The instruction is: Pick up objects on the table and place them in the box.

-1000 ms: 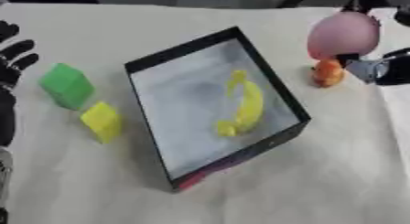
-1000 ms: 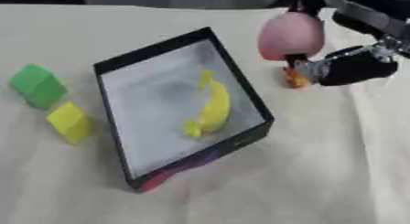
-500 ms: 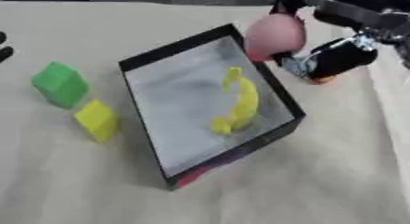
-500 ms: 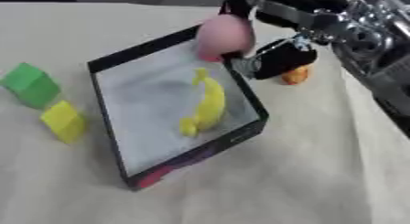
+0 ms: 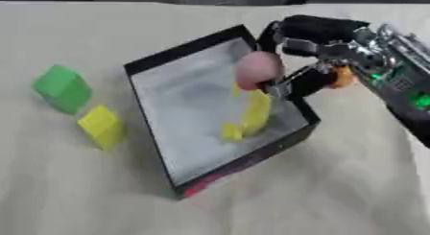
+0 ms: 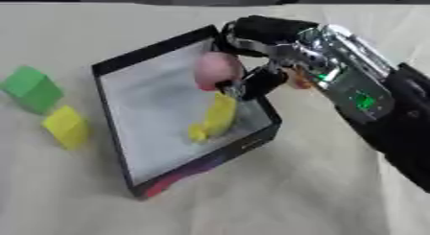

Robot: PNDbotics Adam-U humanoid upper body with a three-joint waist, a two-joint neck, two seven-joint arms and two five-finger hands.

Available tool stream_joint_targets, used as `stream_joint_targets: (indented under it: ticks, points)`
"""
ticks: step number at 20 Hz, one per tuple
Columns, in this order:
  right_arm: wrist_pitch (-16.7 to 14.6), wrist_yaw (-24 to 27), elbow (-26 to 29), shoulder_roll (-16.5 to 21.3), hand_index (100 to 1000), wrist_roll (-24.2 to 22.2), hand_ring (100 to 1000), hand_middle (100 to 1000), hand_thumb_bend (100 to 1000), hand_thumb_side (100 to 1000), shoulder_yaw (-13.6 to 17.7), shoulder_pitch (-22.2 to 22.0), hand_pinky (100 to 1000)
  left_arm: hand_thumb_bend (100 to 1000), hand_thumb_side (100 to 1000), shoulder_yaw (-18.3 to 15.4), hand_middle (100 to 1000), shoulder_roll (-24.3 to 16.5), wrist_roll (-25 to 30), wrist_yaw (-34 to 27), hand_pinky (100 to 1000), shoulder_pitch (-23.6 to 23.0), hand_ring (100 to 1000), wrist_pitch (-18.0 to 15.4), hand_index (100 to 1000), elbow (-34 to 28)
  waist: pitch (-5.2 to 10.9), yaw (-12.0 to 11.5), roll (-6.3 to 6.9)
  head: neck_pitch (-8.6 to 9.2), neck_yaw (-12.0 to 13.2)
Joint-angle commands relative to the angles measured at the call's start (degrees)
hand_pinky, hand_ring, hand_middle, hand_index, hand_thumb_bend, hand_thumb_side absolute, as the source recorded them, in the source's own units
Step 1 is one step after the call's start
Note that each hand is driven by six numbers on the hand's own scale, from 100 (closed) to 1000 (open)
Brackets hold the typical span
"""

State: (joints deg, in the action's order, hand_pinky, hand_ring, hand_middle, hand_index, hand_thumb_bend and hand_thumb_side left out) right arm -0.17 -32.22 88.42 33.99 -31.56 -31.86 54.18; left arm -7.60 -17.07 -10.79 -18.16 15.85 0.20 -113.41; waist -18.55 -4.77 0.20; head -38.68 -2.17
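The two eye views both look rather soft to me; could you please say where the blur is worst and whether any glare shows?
Left eye view: the whole picture is soft, most of all around the right hand and the pink rounded object it holds. Right eye view: the same softness; the black box's pale floor looks evenly lit, without harsh glare, and the yellow banana has smeared edges.

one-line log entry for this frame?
right hand: holds pink object over box | banana in box | two blocks on table
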Motion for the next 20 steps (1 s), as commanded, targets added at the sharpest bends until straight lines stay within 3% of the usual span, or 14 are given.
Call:
stream_joint_targets:
  ticks: [1,3,7,12,20]
  points:
    - [-1.29,-1.75,-3.29,-1.08,697,0.08,629,525,100,260,0.24,1.53,803,210,908,-0.39,782,-0.55,0.32,-0.18,812,0.9,775,-0.25,808,-1.18,0.48,-0.15,0.28,0.64,-0.42]
    - [-1.72,-1.92,-4.85,-1.77,722,-0.12,660,551,100,260,0.14,1.72,812,210,909,-0.3,782,-0.55,0.44,-0.18,812,0.95,774,-0.19,808,-1.18,0.42,-0.2,0.27,0.73,-0.51]
    - [-2.04,-1.23,-5.5,-2.17,891,-1.22,818,727,115,280,0.17,1.79,859,209,910,-0.19,782,-0.59,0.63,-0.08,811,0.92,774,-0.04,808,-1.18,0.4,-0.14,0.24,0.73,-0.37]
    - [-1.96,-0.27,-3.85,-1.7,927,-2.94,872,779,262,338,0.95,2.14,918,208,910,-0.2,782,-0.66,0.61,0.01,811,0.73,774,-0.03,808,-1.18,0.55,0.1,0.26,0.71,-0.1]
    - [-0.71,-1.45,0.36,-0.62,930,-0.58,918,821,341,354,1.78,2.96,977,208,908,-0.21,782,-0.75,0.45,0.02,811,0.57,774,-0.25,807,-1.18,0.76,0.33,0.22,0.71,0.09]
